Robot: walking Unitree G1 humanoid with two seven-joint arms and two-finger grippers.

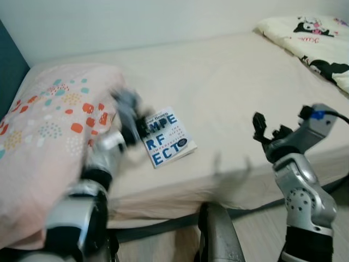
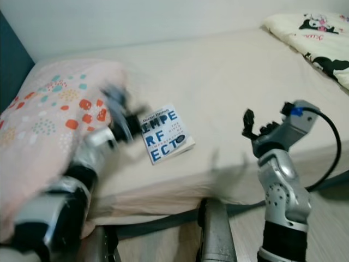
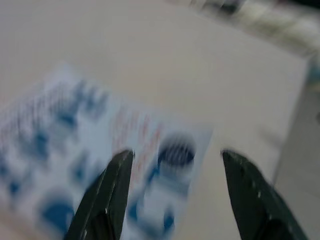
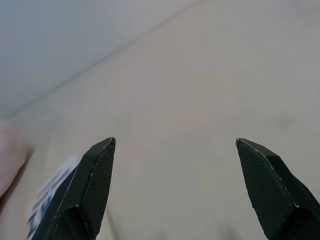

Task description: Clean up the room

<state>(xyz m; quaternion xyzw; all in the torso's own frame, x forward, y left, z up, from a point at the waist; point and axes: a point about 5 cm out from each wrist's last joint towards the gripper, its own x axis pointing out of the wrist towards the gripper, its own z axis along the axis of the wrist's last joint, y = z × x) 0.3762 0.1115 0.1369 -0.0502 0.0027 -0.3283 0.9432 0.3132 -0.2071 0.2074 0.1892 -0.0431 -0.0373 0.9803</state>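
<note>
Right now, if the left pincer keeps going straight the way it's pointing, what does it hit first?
Most likely nothing close by. The left pincer is open and pointing nearly level, above the blue and white cover lying on the bed, beside the pillow. The picture is blurred, so depth is uncertain.

Bed [image 1: 229,93] with cream sheet | grey wall [image 1: 136,22] behind the bed | dark teal panel [image 1: 10,71], possibly a headboard, at the bed's left end | wood-look floor [image 1: 256,234] below the bed's near edge
</note>
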